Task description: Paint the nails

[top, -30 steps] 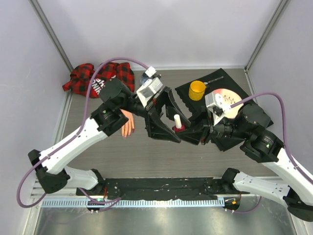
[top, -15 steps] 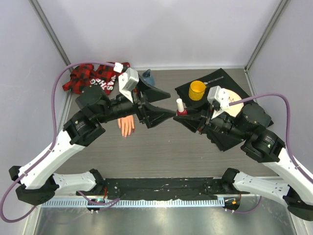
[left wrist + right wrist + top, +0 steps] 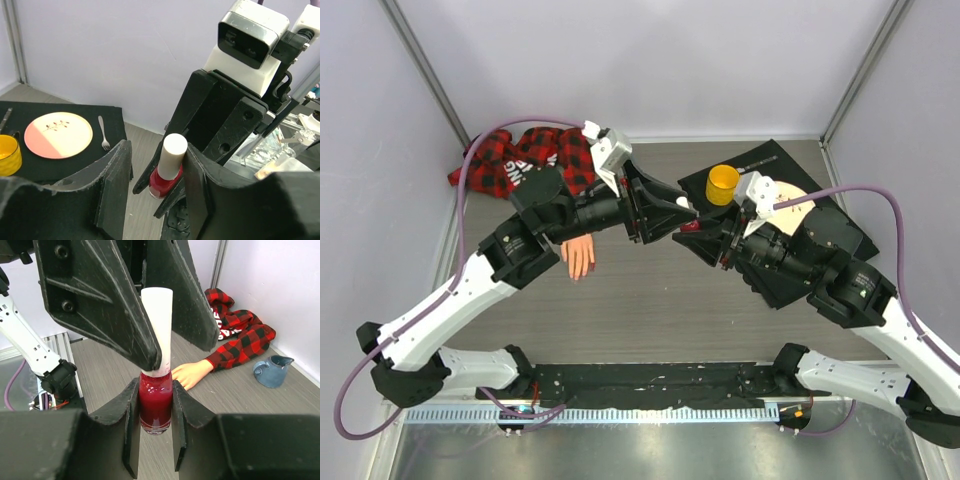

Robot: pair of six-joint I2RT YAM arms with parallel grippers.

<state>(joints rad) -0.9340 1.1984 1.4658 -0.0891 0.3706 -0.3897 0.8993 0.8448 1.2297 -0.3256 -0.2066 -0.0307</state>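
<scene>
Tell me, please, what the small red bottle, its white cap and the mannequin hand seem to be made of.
The bottle body: probably clear glass, glossy, since dark red liquid shows through with bright reflections. The cap: likely matte white plastic, smooth and evenly dull. The mannequin hand: perhaps rubber or vinyl, peach, matte; not certain from here.

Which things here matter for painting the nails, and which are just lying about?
For the job: mannequin hand, polish bottle clamped in right gripper, left gripper open around its cap.
Lying about: yellow cup, plate, fork, black mat, blue jug.
</scene>
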